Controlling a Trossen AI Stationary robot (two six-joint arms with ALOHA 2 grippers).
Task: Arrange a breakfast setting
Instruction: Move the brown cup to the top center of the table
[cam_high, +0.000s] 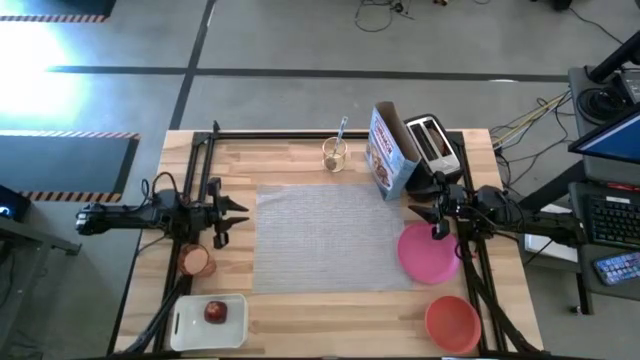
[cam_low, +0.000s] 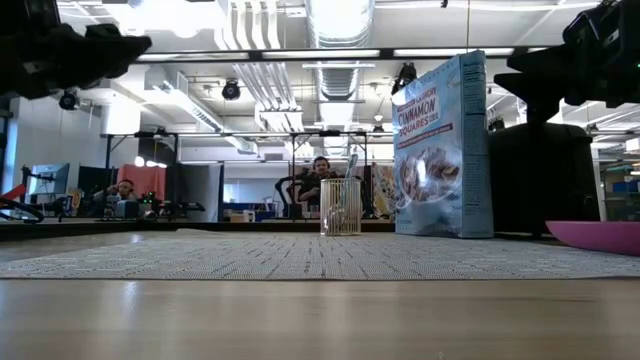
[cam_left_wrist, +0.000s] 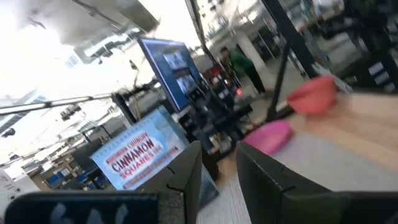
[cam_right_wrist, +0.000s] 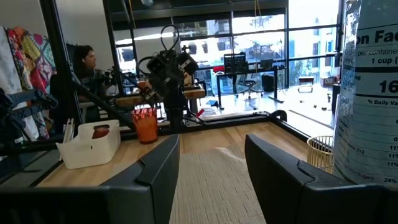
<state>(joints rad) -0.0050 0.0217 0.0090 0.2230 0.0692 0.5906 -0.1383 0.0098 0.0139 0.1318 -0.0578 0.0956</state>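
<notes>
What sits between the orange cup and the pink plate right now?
Only the grey mat, bare in the high view, lies between the orange cup and the pink plate.

cereal box (cam_high: 388, 150) upright at table back | black toaster (cam_high: 433, 142) beside it | white tray (cam_high: 190, 325) front left

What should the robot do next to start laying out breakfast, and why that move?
Probably lower the right gripper onto the pink plate and slide it to the mat. The mat lies bare, the plate sits half off its edge, and that part-open gripper hovers well above the table near it.
</notes>
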